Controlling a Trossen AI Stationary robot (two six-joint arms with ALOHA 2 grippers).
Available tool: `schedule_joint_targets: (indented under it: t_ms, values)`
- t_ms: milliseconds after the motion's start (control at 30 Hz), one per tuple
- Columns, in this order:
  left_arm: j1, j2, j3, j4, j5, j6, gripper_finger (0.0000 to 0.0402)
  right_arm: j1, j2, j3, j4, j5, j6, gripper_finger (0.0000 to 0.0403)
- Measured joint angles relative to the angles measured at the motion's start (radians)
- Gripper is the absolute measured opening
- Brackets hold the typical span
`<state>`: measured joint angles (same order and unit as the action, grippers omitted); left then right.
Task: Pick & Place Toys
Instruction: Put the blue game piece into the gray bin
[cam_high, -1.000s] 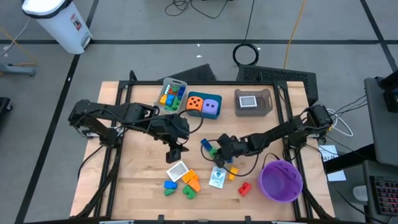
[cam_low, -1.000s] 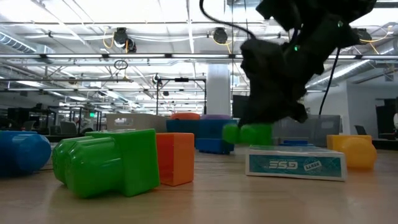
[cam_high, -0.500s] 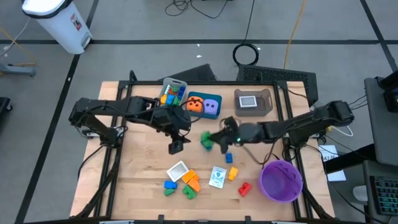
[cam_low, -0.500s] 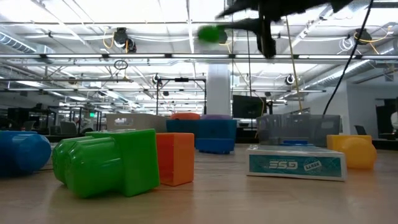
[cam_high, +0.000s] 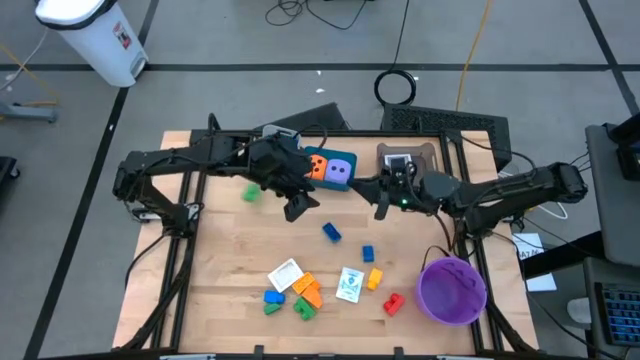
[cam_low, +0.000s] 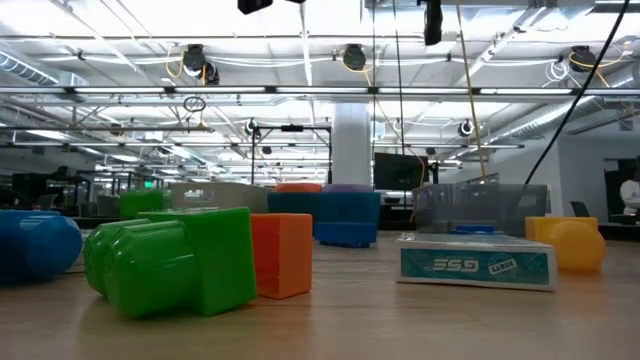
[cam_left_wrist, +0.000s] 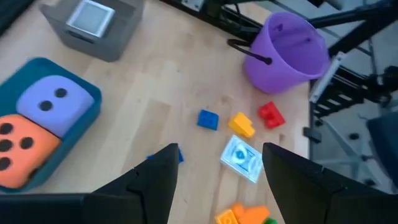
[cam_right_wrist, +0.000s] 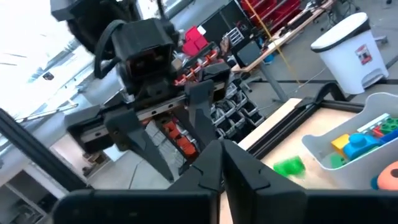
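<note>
Left end effector parted, empty, raised beside teal tray with dice. Right end effector pinched together, empty. Green brick in motion, just outboard of left end effector, well apart from right; left arm nearer. Long axis cannot tell.

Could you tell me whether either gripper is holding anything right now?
Neither: the left gripper is open and empty, the right gripper is shut on nothing.
</note>
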<state>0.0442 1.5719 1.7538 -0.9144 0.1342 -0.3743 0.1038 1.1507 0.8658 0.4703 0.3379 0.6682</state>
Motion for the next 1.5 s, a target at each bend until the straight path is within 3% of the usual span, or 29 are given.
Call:
schedule_joint_targets:
  t_ms: [367,600,733,833,1067,1233,1500]
  values:
    - [-0.022,0.0,0.0,-0.002,0.022,0.009,0.0241,0.001,0.008,0.0,0.007,-0.028,-0.009,0.004]
    - [-0.068,-0.015,0.0,0.174,0.012,0.004,0.0241,-0.016,0.008,0.0,0.103,-0.029,-0.078,0.0043]
    - [-0.106,-0.038,0.0,0.278,-0.036,0.006,0.0241,-0.017,0.009,0.017,0.138,-0.11,-0.122,0.0043]
    - [-0.127,-0.038,0.0,0.398,-0.053,0.018,0.0241,0.005,0.009,0.107,0.005,-0.127,-0.177,0.0038]
    - [-0.15,-0.046,-0.054,0.557,-0.114,0.065,0.0241,0.057,0.073,0.438,-0.564,-0.075,-0.31,0.0016]
    - [-0.133,-0.153,-0.235,0.657,-0.111,0.028,0.0241,0.097,0.156,0.558,-0.657,-0.078,-0.342,0.0007]
    - [-0.114,-0.411,-0.584,0.783,-0.173,-0.045,0.0241,0.115,0.333,0.567,-0.828,-0.08,-0.291,0.0006]
